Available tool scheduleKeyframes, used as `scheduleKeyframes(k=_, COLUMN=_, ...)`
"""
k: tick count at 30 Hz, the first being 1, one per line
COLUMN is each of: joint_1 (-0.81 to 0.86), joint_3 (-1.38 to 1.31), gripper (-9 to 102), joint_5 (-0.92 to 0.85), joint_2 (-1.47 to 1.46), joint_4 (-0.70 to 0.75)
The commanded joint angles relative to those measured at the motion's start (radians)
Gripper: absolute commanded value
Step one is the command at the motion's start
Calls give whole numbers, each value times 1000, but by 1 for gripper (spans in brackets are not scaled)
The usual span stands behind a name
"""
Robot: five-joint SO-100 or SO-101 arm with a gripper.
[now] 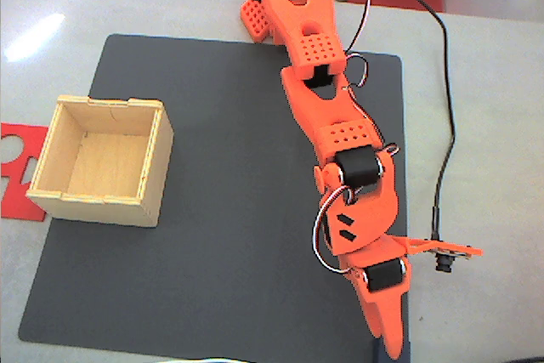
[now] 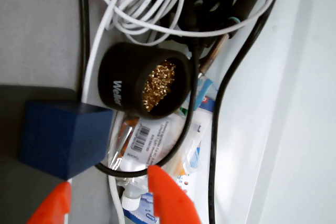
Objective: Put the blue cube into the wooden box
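The blue cube [image 2: 63, 139] is dark navy, matte, with crisp edges and one corner turned toward the wrist camera, so two faces show, the left one lighter than the shadowed right one. In the wrist view it sits on the dark grey mat [image 2: 21, 129] close to the mat's edge, just above the left orange fingertip of the gripper [image 2: 107, 203]. The jaws stand apart with the cube just ahead of the left one; it seems to touch neither finger, though the left tip is just below it and contact there is hard to rule out.

Beyond the mat's edge lies clutter: a black round pot [image 2: 142, 85] filled with brassy metal curls, white cables [image 2: 142, 19], a black cable [image 2: 220, 108] and small printed packets [image 2: 168, 140].

In the fixed view the orange plastic arm [image 1: 327, 116] stretches down the right side of the mat [image 1: 212, 235], its gripper [image 1: 387, 329] at the mat's lower right corner; the cube is partly hidden beneath it there. The wooden box [image 1: 102, 161] is pale plywood, square, open-topped, thin-walled with notched joints, and stands on the mat's left edge, well apart from the gripper. A flat red cut-out sheet [image 1: 17, 150] lies partly beneath it on the pale tabletop [image 1: 493, 125].
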Motion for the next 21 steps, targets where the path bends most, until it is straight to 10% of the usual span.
scheduleKeyframes(k=1, joint_1=3, joint_3=-49, gripper=18, joint_5=8, joint_2=43, joint_4=-43)
scheduleKeyframes(k=9, joint_1=-23, joint_3=-49, gripper=18, joint_5=-143, joint_2=-26, joint_4=-304)
scheduleKeyframes(k=21, joint_1=-23, joint_3=-49, gripper=17, joint_5=-137, joint_2=-44, joint_4=-196)
